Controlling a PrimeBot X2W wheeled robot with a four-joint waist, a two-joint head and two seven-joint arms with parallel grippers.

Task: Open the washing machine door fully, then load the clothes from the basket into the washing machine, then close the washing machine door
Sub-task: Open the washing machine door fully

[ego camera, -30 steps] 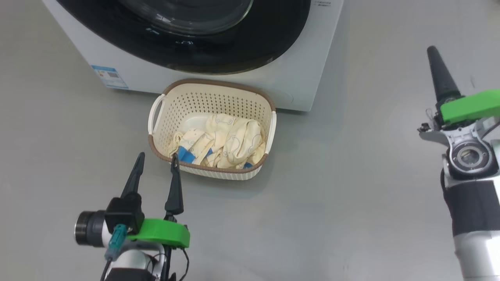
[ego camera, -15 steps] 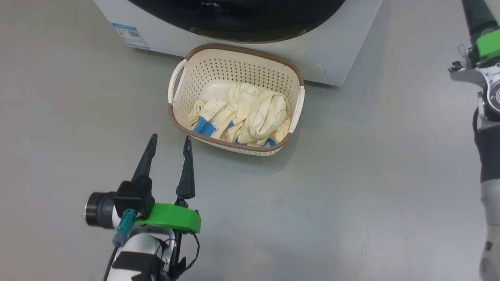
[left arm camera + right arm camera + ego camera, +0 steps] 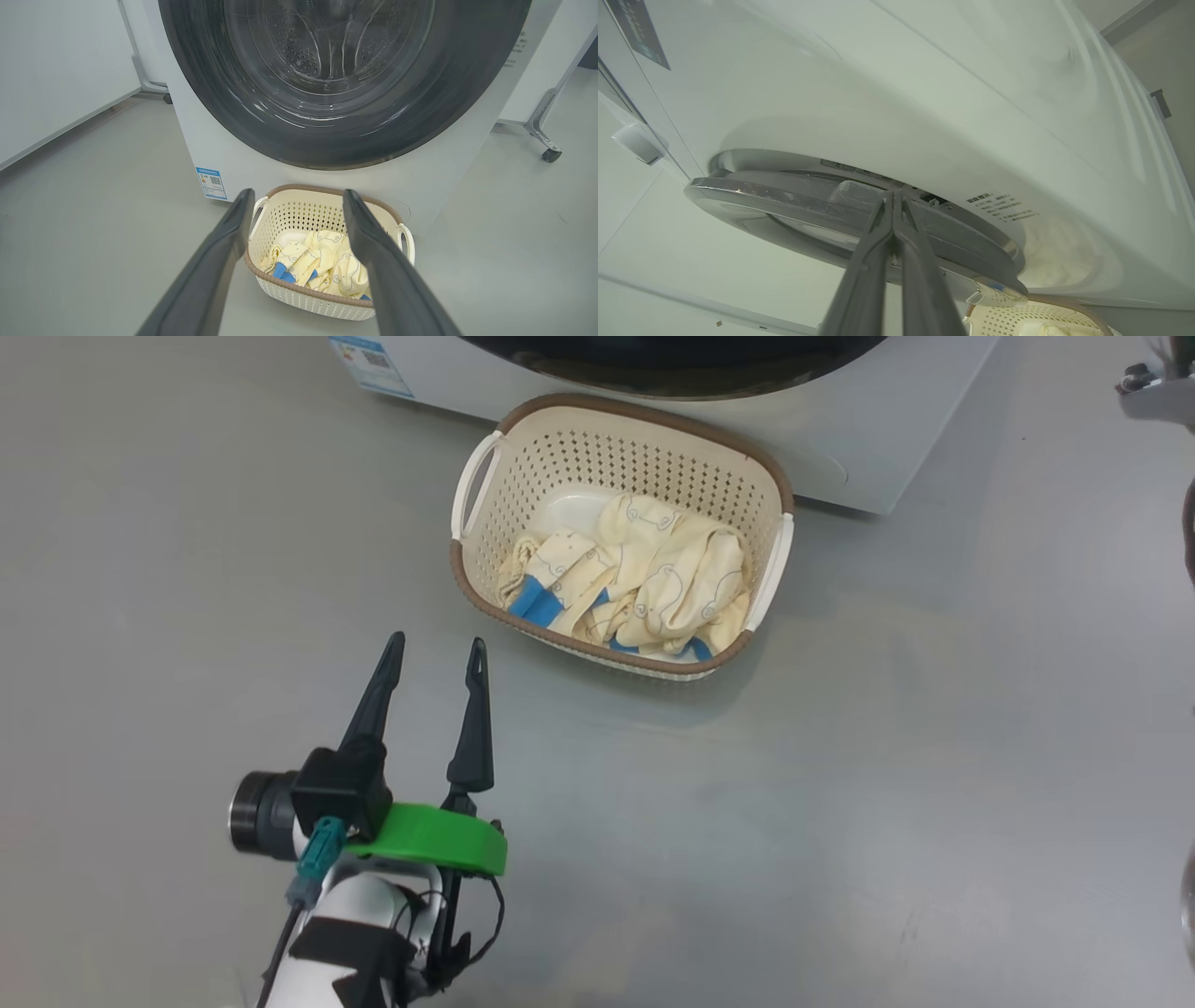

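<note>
Facing the basket, the left pincer hovers apart.

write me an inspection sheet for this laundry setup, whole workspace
surface: grey floor, smooth, faint scuffs
job's things: washing machine with its door not swung open; basket on the floor just in front of it; clothes bundled inside the basket
clutter: nothing seen
hands: left hand open, over the floor short of the basket; right hand shut, empty, tips at the door's edge
cables: teal plug and thin black wires at the left wrist
surroundings: white panels on castor feet beside the machine
</note>
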